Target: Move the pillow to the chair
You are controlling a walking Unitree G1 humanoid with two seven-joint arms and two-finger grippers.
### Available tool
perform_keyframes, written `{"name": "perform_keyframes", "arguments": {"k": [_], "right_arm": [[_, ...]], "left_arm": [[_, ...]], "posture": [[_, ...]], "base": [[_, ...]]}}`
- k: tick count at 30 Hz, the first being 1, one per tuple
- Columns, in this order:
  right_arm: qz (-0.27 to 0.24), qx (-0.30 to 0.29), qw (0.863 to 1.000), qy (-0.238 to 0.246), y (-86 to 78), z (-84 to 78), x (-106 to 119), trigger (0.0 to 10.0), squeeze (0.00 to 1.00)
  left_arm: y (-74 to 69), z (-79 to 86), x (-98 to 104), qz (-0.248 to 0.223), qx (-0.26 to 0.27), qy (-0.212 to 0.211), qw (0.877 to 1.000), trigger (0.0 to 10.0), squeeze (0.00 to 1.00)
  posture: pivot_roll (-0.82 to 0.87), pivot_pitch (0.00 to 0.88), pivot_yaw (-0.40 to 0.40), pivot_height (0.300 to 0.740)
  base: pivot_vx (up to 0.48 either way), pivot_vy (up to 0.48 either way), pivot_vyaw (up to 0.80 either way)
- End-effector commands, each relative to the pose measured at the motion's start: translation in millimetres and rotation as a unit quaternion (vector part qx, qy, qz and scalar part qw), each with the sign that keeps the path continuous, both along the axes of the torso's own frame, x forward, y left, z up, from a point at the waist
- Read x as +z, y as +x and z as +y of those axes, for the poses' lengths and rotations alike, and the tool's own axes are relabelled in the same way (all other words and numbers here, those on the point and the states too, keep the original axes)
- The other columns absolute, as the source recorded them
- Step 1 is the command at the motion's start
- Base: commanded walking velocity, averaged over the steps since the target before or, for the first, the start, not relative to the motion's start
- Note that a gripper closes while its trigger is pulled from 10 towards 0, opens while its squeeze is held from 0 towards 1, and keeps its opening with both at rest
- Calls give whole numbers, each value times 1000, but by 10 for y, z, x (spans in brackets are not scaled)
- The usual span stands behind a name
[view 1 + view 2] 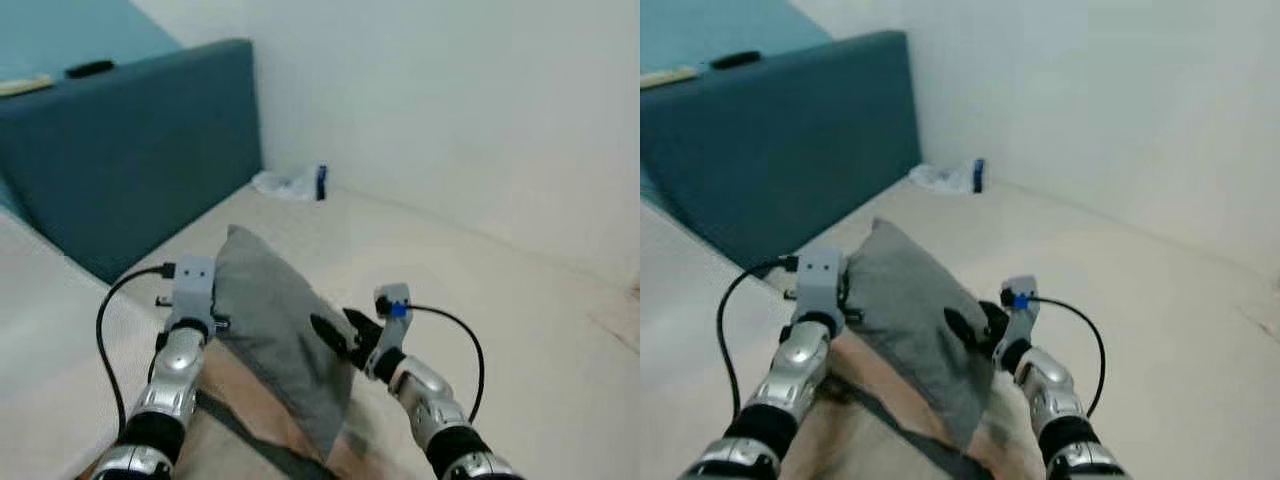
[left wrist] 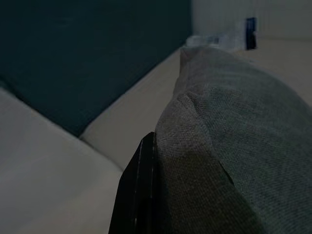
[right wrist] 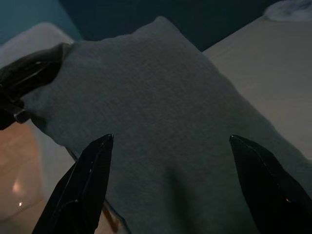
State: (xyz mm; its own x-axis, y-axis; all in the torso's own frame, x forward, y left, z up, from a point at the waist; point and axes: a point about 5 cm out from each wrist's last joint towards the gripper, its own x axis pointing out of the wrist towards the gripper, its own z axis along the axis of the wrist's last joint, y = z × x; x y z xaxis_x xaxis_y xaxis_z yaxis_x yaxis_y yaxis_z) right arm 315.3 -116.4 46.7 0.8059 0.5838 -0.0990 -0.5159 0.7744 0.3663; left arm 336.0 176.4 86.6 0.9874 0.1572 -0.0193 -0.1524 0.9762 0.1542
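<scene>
Pillow: I have the grey pillow [image 1: 280, 340] up off the floor, held by my left gripper alone in front of me, standing on edge.
Long axis: it runs from the far upper corner down toward me and to my right, so the slab sits on a diagonal between the arms.
Left gripper: the left gripper [image 1: 205, 322] is against the pillow's left edge; in the left wrist view one black finger [image 2: 139, 195] lies flat along the fabric. It is pinching that edge.
Right gripper: the right gripper [image 3: 170, 180] has its fingers spread wide, just off the pillow's broad right face rather than closed on anything.
Which arm is nearer: only the left holds it; it sits on the higher, farther edge, the right just off the lower, nearer face.
Surroundings: a dark teal sofa [image 1: 130, 150] stands ahead and to the left of the grippers, a crumpled plastic bag by the wall beyond the pillow.
Next move turns on: keeping the left grip firm while I turn, since the right gripper isn't holding the pillow.
</scene>
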Motion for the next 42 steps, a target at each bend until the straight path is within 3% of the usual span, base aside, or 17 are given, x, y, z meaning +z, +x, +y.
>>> {"name": "perform_keyframes", "arguments": {"k": [1, 14, 22, 32, 42], "right_arm": [[-3, -1, 1000, 8, -5, 5, 6, 10000, 0], [-6, -3, 1000, 11, 4, 13, 21, 10000, 0], [-4, -15, 1000, 8, 8, -17, 12, 10000, 0], [-5, -16, 1000, 8, 24, -20, 27, 10000, 0], [1, -19, 1000, 0, 21, -37, 4, 10000, 0]], "left_arm": [[22, 56, 113, -27, 8, 12, 1000, 10000, 0], [27, 95, 158, -36, 9, 10, 999, 10000, 0], [33, -202, 256, -67, -90, -24, 993, 10000, 0], [59, -191, 317, -73, -91, -29, 993, 10000, 0], [42, 17, 233, -46, -23, 12, 999, 10000, 0]], "posture": [[-4, 0, -48, 740], [-1, 1, -45, 740], [0, 0, -44, 740], [2, 0, -42, 740], [5, 0, -42, 740]], "base": [[0, 0, 706], [0, 0, 702], [0, 0, 703], [0, 0, 690], [0, 0, 681]]}}
